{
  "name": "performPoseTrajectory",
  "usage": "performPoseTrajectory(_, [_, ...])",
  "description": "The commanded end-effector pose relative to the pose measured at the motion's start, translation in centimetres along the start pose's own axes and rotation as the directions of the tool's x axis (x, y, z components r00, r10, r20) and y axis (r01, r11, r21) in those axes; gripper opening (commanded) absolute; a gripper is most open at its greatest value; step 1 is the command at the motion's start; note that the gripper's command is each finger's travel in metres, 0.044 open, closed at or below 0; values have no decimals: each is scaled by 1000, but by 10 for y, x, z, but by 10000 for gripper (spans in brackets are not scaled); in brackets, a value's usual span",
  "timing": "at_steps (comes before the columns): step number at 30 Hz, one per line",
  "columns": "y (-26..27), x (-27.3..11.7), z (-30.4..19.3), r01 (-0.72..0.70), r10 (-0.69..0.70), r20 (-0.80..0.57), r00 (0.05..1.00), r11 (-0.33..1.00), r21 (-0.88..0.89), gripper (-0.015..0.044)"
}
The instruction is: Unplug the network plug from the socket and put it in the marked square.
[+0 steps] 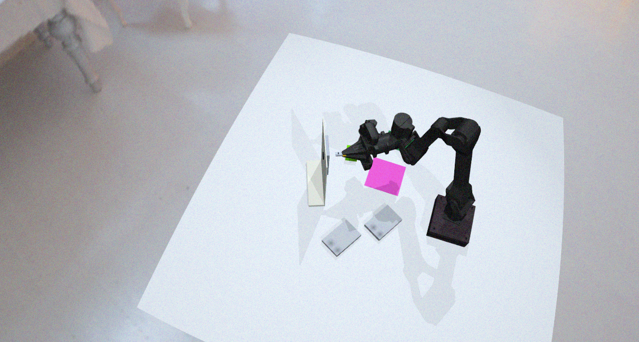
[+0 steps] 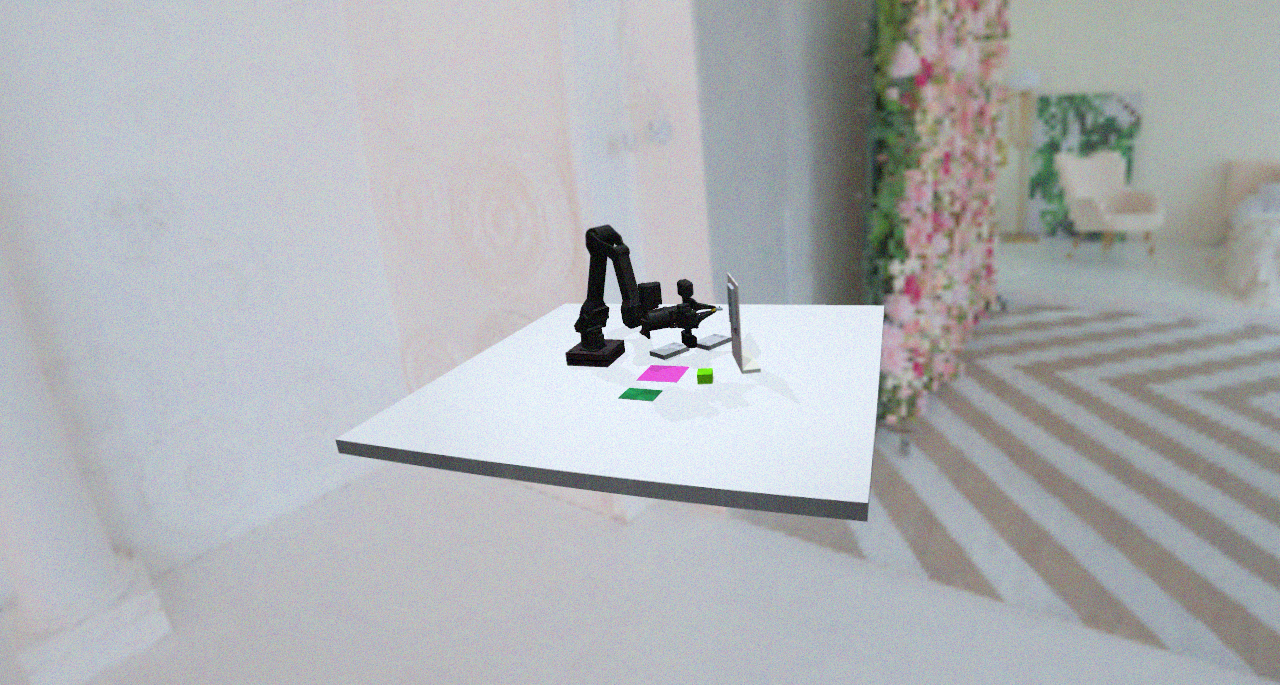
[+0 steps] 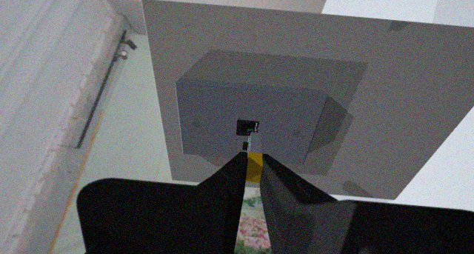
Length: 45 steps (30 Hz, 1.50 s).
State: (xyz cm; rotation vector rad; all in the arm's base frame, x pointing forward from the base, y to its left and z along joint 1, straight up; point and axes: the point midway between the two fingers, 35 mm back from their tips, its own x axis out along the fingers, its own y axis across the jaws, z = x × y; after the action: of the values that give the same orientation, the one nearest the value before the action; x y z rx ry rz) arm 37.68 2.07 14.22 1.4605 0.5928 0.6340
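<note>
The network plug [image 1: 338, 155] [image 3: 254, 169] is out of the socket [image 3: 242, 127], with a gap between its clear front end and the blue-grey socket block [image 3: 211, 106]. My gripper [image 1: 344, 155] [image 2: 714, 311] [image 3: 252, 160] is shut on the plug's yellow part, in front of the upright panel [image 1: 323, 170] [image 2: 734, 327] [image 3: 278, 33] and above the table. The fingers hide part of the plug, and I cannot make out its tab clearly. A magenta square [image 1: 383, 173] [image 2: 662, 373] and a smaller green square [image 2: 640, 394] lie flat on the table, away from the plug.
A light green cube [image 1: 351, 159] [image 2: 705, 376] stands on the table between the magenta square and the panel. Two grey flat boxes [image 1: 340, 238] [image 1: 383, 222] lie on the other side of the magenta square. The panel's pale foot [image 1: 315, 194] rests on the table.
</note>
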Motion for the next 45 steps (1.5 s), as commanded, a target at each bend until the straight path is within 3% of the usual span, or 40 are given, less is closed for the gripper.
performPoseTrajectory(1, [0, -4, -2, 0, 0, -5, 1000, 1000, -1, 0])
performPoseTrajectory(45, [11, -31, -3, 3, -3, -1, 1000, 1000, 0, 0])
